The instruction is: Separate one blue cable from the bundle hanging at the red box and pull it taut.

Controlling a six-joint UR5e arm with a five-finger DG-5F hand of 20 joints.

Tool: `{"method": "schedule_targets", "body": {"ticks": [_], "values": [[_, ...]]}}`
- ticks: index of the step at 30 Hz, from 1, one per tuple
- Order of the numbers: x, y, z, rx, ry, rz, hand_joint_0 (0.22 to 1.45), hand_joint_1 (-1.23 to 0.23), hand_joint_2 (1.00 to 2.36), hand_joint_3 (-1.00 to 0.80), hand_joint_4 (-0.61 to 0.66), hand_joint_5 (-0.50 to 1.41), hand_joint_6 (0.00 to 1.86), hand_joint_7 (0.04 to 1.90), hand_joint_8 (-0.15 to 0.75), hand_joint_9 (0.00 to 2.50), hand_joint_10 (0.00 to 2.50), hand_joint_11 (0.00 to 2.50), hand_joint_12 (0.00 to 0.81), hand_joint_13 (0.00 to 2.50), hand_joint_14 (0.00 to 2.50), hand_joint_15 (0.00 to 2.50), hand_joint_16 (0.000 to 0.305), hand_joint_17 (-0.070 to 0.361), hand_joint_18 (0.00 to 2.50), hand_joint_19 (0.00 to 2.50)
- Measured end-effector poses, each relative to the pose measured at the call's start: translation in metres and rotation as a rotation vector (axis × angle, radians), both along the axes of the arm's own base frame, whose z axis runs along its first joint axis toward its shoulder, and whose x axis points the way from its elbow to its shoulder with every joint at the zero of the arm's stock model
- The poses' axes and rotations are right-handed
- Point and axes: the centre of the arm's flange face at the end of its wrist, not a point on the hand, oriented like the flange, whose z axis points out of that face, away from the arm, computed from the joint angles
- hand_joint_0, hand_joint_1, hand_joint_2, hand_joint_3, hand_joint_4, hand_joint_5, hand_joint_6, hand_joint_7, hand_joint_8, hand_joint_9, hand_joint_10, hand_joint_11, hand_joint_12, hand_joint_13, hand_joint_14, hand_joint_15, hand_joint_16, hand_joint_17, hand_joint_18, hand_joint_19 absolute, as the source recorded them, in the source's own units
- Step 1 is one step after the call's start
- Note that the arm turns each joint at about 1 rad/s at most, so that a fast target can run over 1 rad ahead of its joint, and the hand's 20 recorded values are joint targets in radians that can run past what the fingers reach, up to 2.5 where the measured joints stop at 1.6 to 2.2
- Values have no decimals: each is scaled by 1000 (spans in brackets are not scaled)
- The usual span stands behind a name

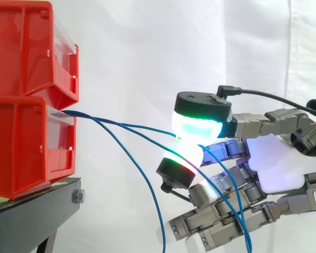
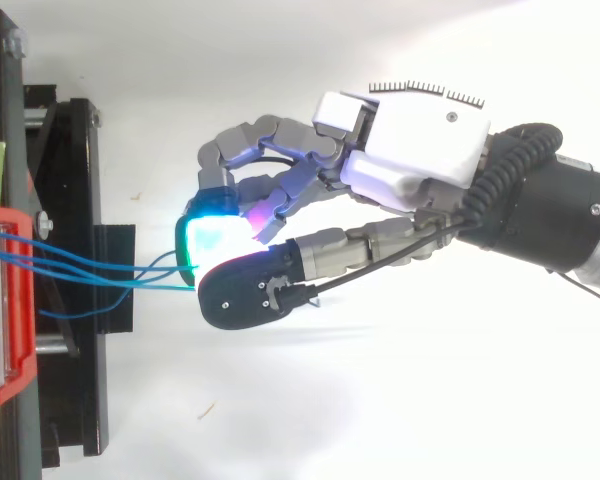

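Several thin blue cables (image 1: 127, 149) come out of the front of the lower red bin (image 1: 21, 147) and fan to the right. One blue cable (image 1: 147, 127) runs nearly straight from the bin to my hand (image 1: 274, 163). There it is pinched between a green-glowing pad (image 1: 197, 126) above and a red-glowing pad (image 1: 181, 158) below. The other cables sag downward, one dropping free, one passing in front of the fingers. From above, the hand (image 2: 420, 150) sits right of the bin (image 2: 5, 300), with the pinched cable (image 2: 160, 287) leading into the glowing pads.
An upper red bin (image 1: 26, 47) is stacked on the lower one. Both rest on a black stand (image 1: 37, 205) at the left. A white curtain hangs behind. Open space lies below and right of the bins, where the arm reaches in.
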Motion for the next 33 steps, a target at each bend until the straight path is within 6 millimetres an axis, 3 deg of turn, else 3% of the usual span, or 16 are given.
{"method": "schedule_targets", "body": {"ticks": [3,8,13,14,15,21,29,33], "values": [[0,0,0,-1,0,0,681,-785,1025,-61,-323,-182,936,1333,265,795,13,1273,251,507,9,237,26,59,446,110],[0,2,0,-2,0,2,676,-783,1025,-63,-333,-184,936,1326,262,653,13,1268,266,495,10,272,28,64,428,127],[0,2,0,-2,1,2,675,-780,1025,-69,-344,-187,936,1335,257,627,4,1534,268,527,13,352,29,65,428,129],[0,2,0,-2,1,2,675,-779,1025,-69,-337,-187,937,1328,258,558,434,1463,271,537,15,379,29,65,429,132],[0,2,0,-2,1,2,673,-777,1025,-66,-337,-188,937,1332,260,525,667,1397,270,541,14,392,29,65,429,132],[0,2,0,-2,2,2,674,-775,1025,-67,-331,-188,937,1329,270,557,974,1305,270,539,14,402,29,66,428,129],[0,3,0,-2,1,3,675,-773,1026,-68,-318,-188,939,1321,281,717,780,1396,275,554,14,392,30,67,443,132],[0,3,0,-2,2,3,676,-772,1026,-67,-319,-187,940,1312,286,741,890,1378,277,568,14,405,30,67,455,142]]}}
